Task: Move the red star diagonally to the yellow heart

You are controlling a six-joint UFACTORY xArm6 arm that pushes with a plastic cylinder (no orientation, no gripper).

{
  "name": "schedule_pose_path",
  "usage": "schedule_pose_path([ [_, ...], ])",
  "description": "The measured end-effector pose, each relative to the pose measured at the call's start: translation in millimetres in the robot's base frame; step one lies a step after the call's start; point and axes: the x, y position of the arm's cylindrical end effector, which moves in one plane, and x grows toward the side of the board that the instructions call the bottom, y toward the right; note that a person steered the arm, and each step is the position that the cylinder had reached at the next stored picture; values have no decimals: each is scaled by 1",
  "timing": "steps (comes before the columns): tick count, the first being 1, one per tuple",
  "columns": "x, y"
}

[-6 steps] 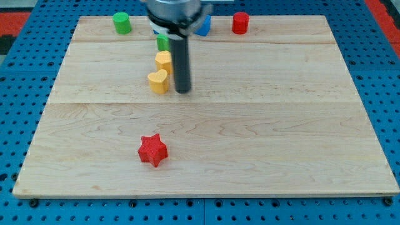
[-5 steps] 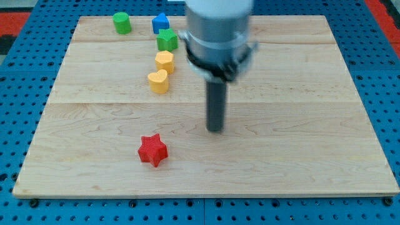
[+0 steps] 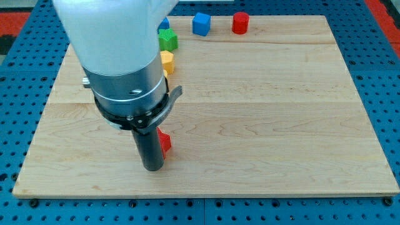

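I have no pincer, only my tip [image 3: 152,167], holding nothing, touching the red star [image 3: 164,142] near the desk's [image 3: 281,125] bottom. I should push steadily up-view; the heart is hidden.

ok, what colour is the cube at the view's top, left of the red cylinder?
Blue, clearest in the camera view.

**Even, bright light; close arm soft**

I see the bench [image 3: 262,125] evenly and brightly lit, with no glare and only faint shadows. The near arm housing [image 3: 112,37] looks pale and slightly blurred; distant blocks stay sharp.
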Motion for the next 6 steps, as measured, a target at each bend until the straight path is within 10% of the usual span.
schedule_pose_path([
  [3, -73, -7],
  [6, -37, -7],
])
